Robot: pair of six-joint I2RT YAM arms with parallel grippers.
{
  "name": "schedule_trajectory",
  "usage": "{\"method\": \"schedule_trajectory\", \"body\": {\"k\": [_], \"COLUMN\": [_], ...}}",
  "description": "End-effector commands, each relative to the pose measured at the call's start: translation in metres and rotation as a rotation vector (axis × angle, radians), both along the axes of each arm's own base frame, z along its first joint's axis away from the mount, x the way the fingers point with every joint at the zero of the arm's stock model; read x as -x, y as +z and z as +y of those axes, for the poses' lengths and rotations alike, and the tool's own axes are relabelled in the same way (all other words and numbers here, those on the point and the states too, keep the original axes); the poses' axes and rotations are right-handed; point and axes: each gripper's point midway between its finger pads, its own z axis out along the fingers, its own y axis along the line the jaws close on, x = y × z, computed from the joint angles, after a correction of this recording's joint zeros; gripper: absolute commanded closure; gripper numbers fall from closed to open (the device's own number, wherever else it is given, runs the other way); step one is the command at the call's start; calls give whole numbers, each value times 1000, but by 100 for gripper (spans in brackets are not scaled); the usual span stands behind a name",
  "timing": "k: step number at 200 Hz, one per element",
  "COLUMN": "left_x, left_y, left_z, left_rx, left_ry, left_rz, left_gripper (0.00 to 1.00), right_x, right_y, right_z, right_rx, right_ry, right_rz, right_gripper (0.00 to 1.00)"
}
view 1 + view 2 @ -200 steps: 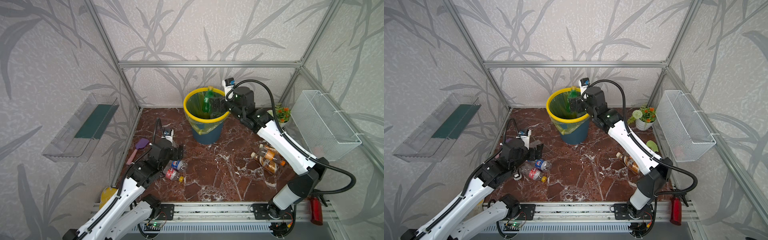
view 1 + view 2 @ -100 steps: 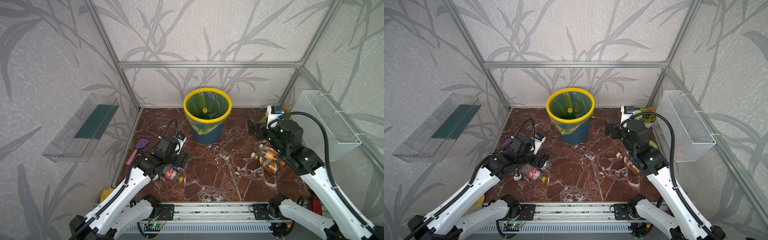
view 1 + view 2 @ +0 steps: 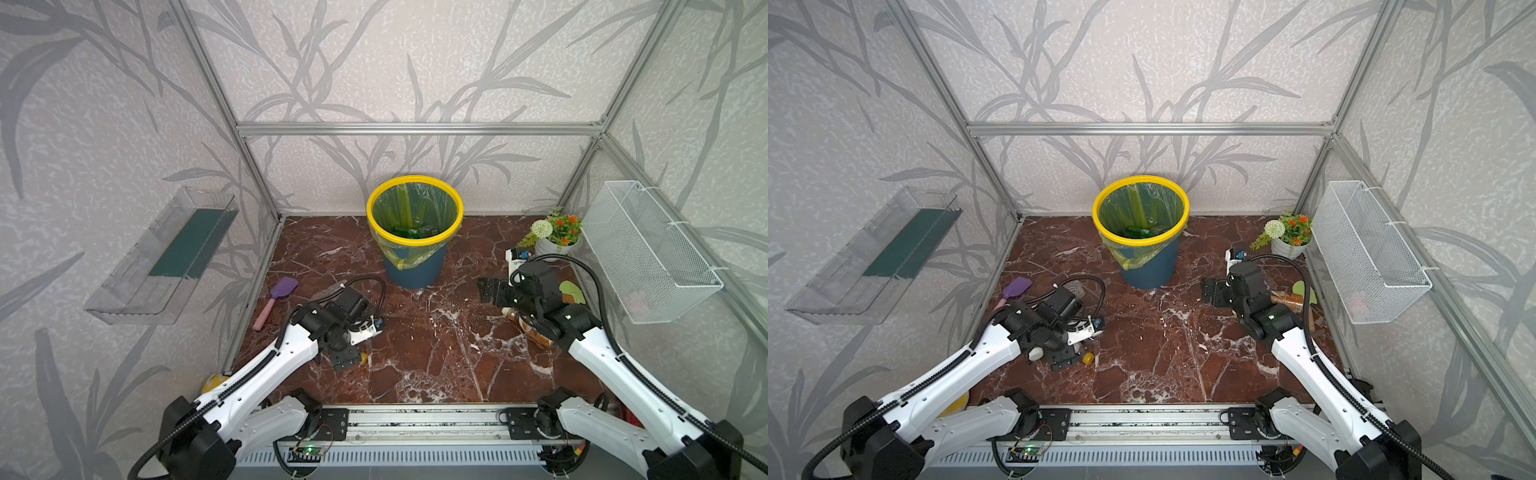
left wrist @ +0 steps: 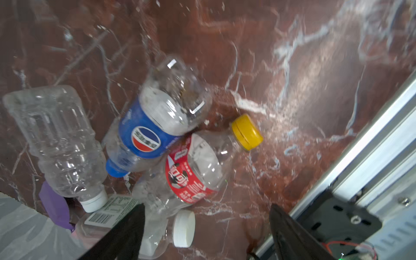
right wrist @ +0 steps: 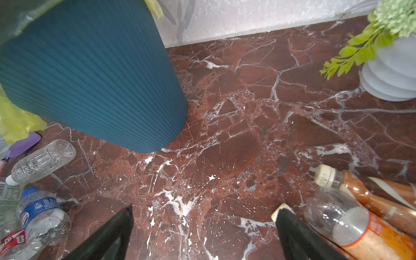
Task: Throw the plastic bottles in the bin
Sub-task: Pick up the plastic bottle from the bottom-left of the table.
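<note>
Marble floor (image 3: 436, 357), left arm (image 3: 291, 357) bent over bottles (image 4: 146, 128), jaws apart

- Pale grey wallpapered walls (image 3: 415, 62) with darker grey leaf sprays close three sides.
- Silver aluminium frame bars (image 3: 415, 128) run up the corners and across the back wall.
- The red-brown, white-veined marble-patterned floor (image 3: 415, 353) is evenly lit.
- A clear plastic tray (image 3: 129, 291) with a dark green base hangs on the left wall.
- A white wire mesh basket (image 3: 648, 257) hangs on the right wall.
- A silver slotted rail (image 3: 424, 424) borders the floor's near edge.

Both top views look down from front — wrist cameras close above floor (image 4: 292, 67).
</note>
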Motion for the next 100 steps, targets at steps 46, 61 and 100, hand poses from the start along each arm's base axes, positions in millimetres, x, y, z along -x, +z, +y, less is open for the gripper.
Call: {"method": "schedule_trajectory", "body": {"k": [46, 61, 100], "left_x": [20, 15, -4], "left_y": [-23, -27, -30], "left_z": [30, 32, 28], "left_rx": [-163, -182, -199], "left_ry": [-273, -295, -346], "left_rz": [-5, -41, -146], "left_gripper": [14, 14, 13], "right_x": [-6, -8, -10], "right_y": [-27, -25, -28], "right_z": [16, 14, 20], "right_rx": [-116, -105, -136], "right_ry": [9, 4, 19], "right_rz": [29, 10, 19], "right_gripper": [0, 0, 0]}}
